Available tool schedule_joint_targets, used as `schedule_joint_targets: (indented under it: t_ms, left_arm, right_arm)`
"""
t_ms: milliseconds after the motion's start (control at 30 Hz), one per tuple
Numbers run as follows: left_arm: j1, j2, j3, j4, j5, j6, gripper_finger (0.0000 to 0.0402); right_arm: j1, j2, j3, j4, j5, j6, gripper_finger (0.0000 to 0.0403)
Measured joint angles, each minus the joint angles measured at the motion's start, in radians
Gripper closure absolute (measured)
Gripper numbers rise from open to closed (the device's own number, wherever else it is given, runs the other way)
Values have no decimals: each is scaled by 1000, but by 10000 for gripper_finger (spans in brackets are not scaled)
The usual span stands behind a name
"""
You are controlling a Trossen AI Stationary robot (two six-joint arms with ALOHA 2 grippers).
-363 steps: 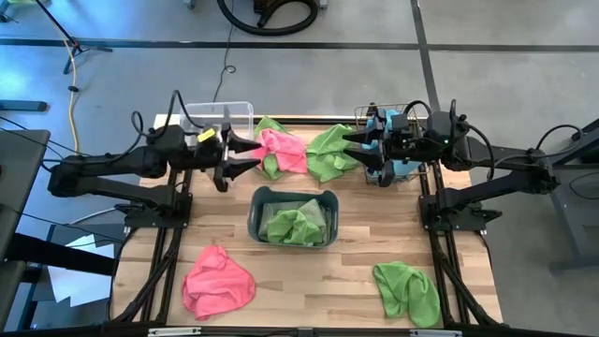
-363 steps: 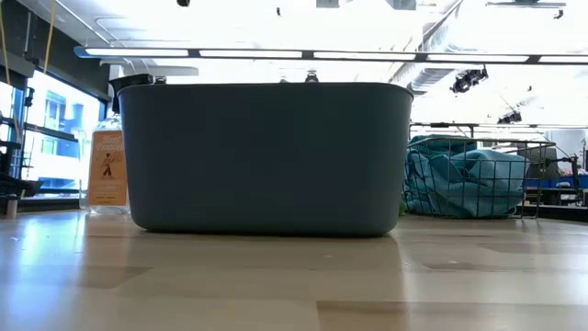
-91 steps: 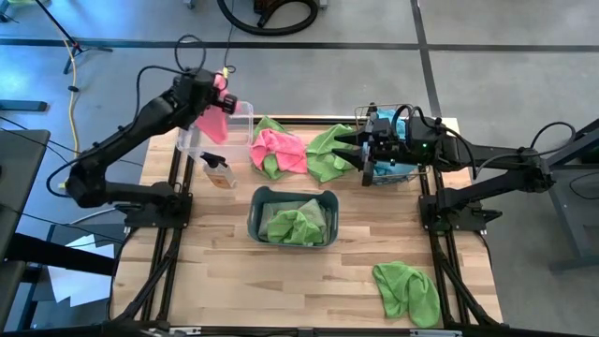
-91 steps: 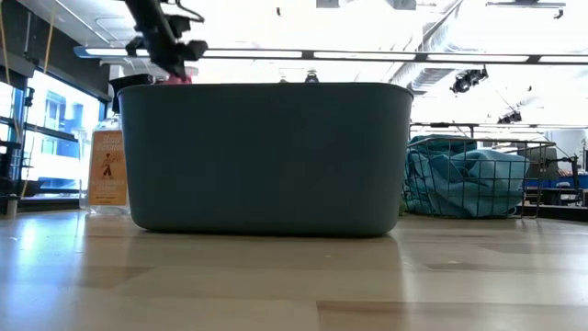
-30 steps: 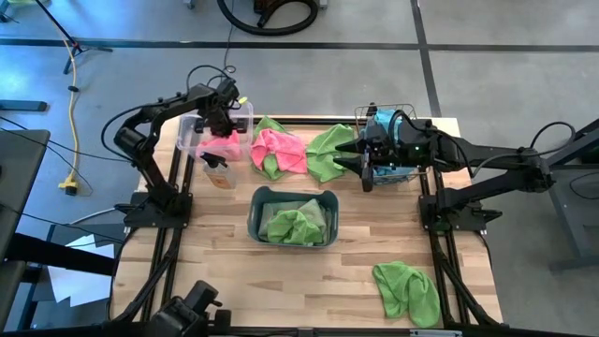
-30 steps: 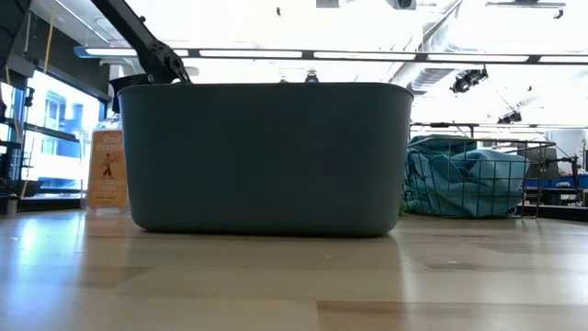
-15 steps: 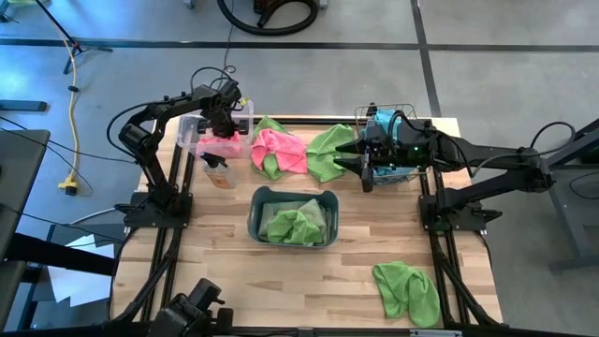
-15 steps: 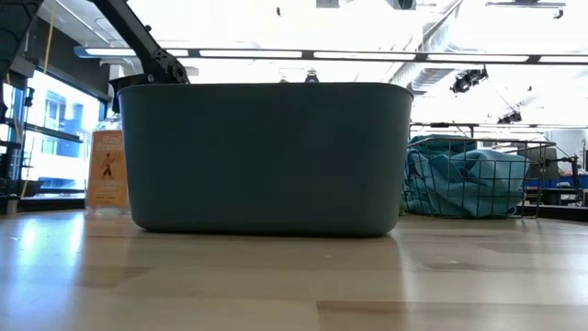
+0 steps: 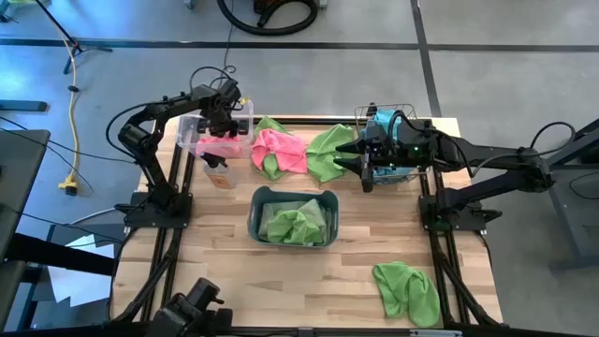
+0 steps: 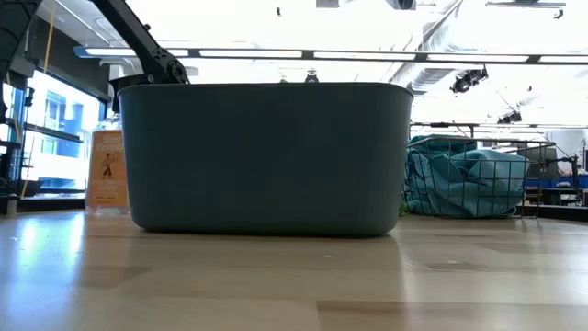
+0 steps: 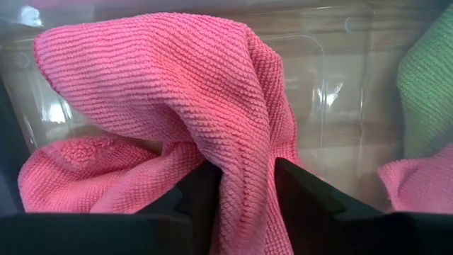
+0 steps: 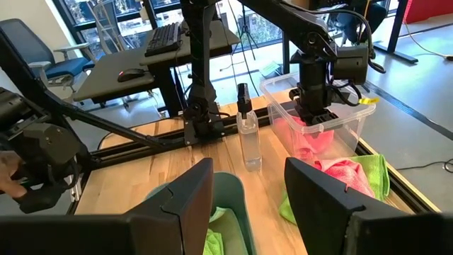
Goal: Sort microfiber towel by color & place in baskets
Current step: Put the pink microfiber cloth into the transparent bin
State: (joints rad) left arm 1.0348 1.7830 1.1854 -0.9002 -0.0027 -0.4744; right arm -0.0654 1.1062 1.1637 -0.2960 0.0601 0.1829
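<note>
The left gripper (image 11: 244, 195) is seen lowered into the clear plastic bin (image 9: 190, 140), its jaws parted slightly with a fold of the pink towel (image 11: 163, 106) draped between them; whether the cloth is pinched cannot be told. Just beside the bin a spray bottle (image 9: 216, 170) stands on the counter (image 9: 281, 271). The right gripper (image 12: 248, 184) is held with jaws spread and empty, by the wire-mesh basket (image 9: 379, 114), near the green towel (image 9: 328, 152). The grey-blue tub (image 9: 292, 217) lies between both arms.
</note>
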Motion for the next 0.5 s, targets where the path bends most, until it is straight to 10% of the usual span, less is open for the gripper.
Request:
schedule_joint_targets:
  t_ms: [500]
  left_arm:
    - [6,-1,1,-8,53,13,208]
  right_arm:
    - [0,0,0,0,0,0,229]
